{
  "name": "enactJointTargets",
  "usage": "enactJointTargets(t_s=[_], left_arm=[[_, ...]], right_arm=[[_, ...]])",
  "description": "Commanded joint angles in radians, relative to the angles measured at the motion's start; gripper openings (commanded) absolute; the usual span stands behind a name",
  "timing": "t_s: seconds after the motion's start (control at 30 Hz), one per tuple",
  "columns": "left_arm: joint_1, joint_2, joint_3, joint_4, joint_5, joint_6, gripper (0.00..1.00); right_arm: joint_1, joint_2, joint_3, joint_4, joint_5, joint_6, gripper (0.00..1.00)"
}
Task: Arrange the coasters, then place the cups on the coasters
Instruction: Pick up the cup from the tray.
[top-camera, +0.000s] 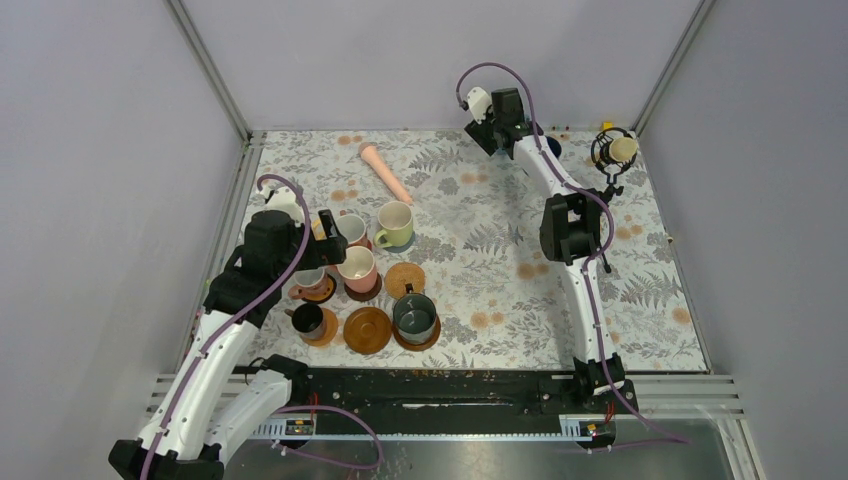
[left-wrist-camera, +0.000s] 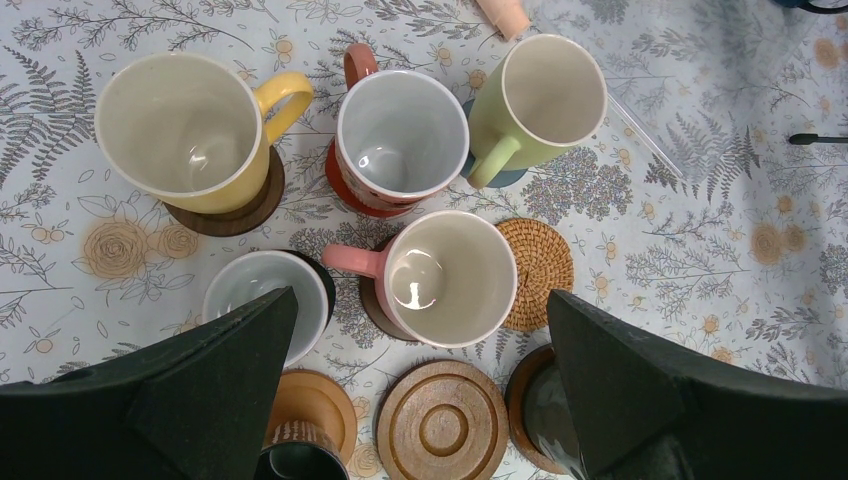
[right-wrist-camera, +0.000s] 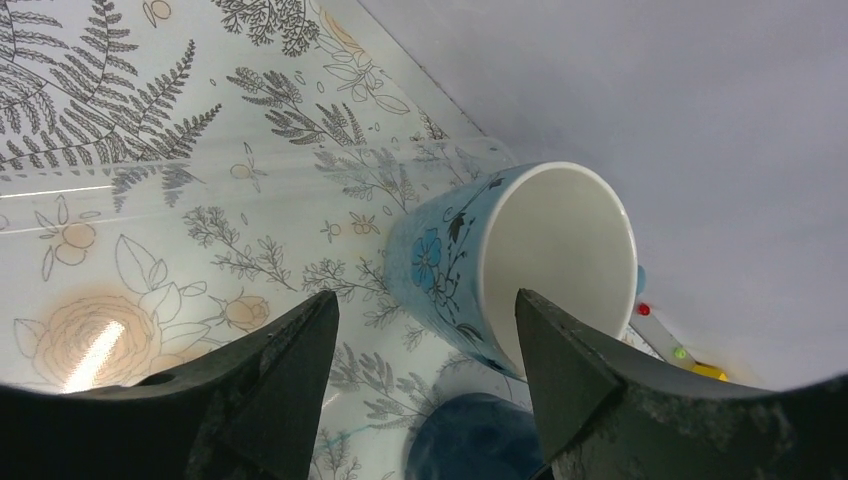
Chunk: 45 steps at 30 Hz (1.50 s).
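Two released hands are hovering.
The left hand (left-wrist-camera: 420, 300) is hanging above a pink cup (left-wrist-camera: 470, 255); the right hand (right-wrist-camera: 425, 295) is facing a blue flowered cup (right-wrist-camera: 450, 265).

Most cups (left-wrist-camera: 450, 280) upright on coasters (left-wrist-camera: 541, 270), near-L

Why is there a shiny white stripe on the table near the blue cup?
Right wrist view: that stripe is light glaring off the glossy table. Left wrist view: smaller shiny spots sit inside the pink cup and the yellow cup. Top view: no such stripe.
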Motion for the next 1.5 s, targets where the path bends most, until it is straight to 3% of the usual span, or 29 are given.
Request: enactJointTargets(t_s=[0.0,0.37,0.43,0.57,0.6,0.9,1.17,1.47], left_arm=[[0.001,-0.006,0.039,0.033,-0.002,0.012,0.99],[0.001,-0.014,0.037,0.033,0.001,0.011,0.99],[0.001,-0.016,0.037,0.035,0.002,0.011,0.99],[0.002,-0.022,0.036,0.036,0.0,0.011,0.99],[0.002,-0.025,0.036,0.036,0.0,0.011,0.99],[0.008,-0.062,0.034,0.039,-0.014,0.012,0.99],[0.031,-0.106,0.038,0.042,-0.035,0.008,0.99],[0.057,-0.147,0.036,0.045,-0.054,-0.009,0.99]], right_arm=[[-0.004,0.0,-0.012,-0.003,-0.045,-0.02,0.72],[-0.003,-0.064,-0.024,-0.026,-0.081,-0.036,0.54],[-0.003,-0.103,-0.044,-0.026,-0.108,-0.043,0.43],[-0.002,-0.198,-0.116,-0.025,-0.167,-0.076,0.03],[-0.001,-0.224,-0.133,-0.028,-0.18,-0.083,0.0],[0.033,-0.508,-0.289,-0.04,-0.29,-0.041,0.0],[0.187,-0.822,-0.673,0.103,-0.163,0.18,0.0],[0.384,-1.051,-0.912,0.099,-0.054,0.554,0.0]])
